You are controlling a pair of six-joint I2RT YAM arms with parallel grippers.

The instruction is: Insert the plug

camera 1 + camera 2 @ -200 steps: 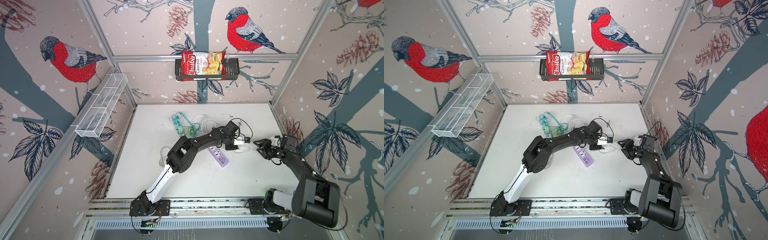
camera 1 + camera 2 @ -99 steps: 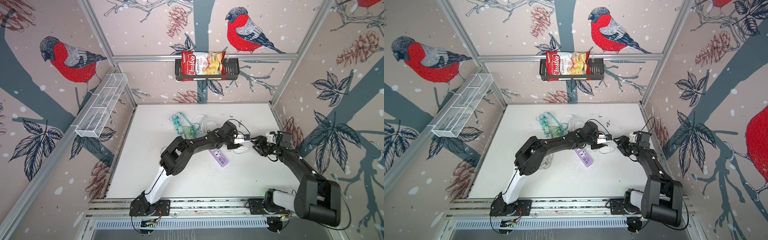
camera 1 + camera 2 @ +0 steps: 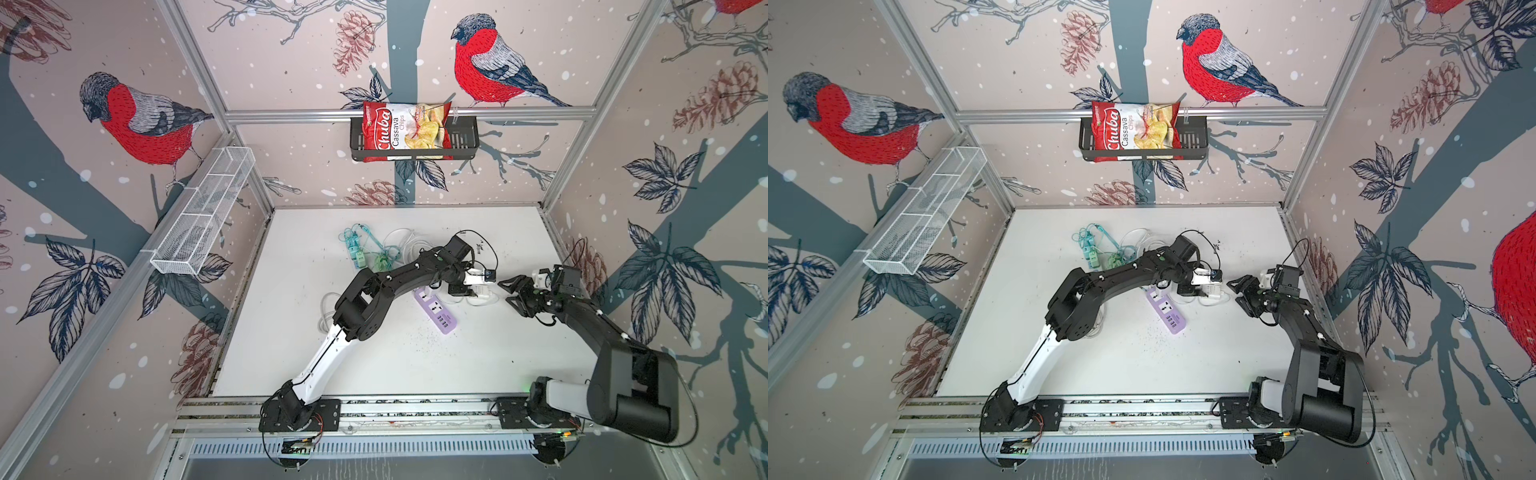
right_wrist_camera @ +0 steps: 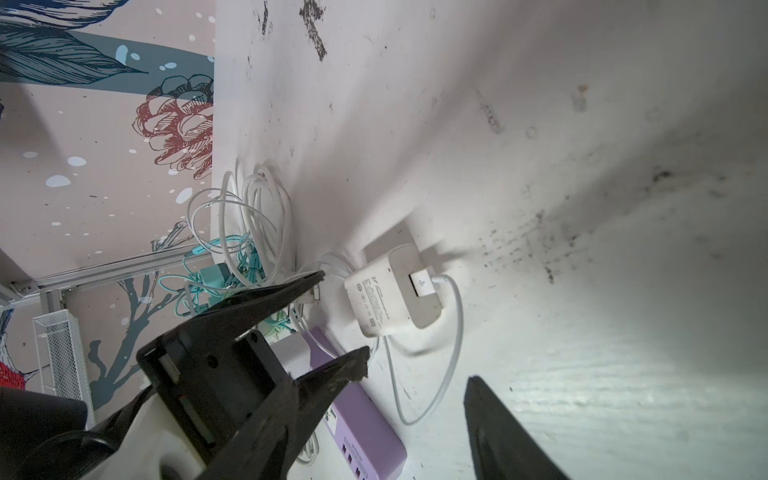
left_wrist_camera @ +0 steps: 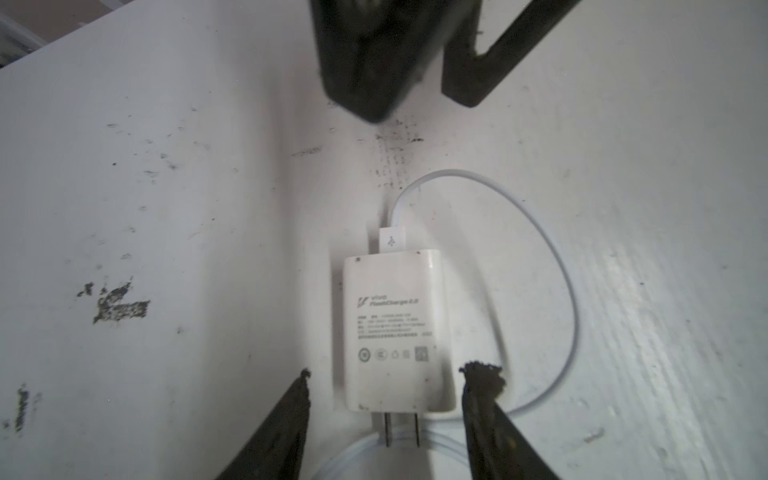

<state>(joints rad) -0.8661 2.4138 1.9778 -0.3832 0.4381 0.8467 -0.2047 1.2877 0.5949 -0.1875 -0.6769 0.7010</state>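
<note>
On the white table (image 3: 415,365), a purple power strip (image 3: 435,306), lying flat. Near it, the left gripper (image 5: 392,374), open, one finger on each side of the plug, not squeezing. Close by, the right gripper (image 4: 415,374), open and empty. Smallest, the white plug (image 5: 392,328), flat on the table, not in the strip.

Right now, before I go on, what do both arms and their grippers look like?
The left arm and right arm are black jointed links, each with one white segment near the base and a thin black cable looping at the wrist. The left gripper and right gripper have black tapered fingers; the left's tips look frayed.
</note>
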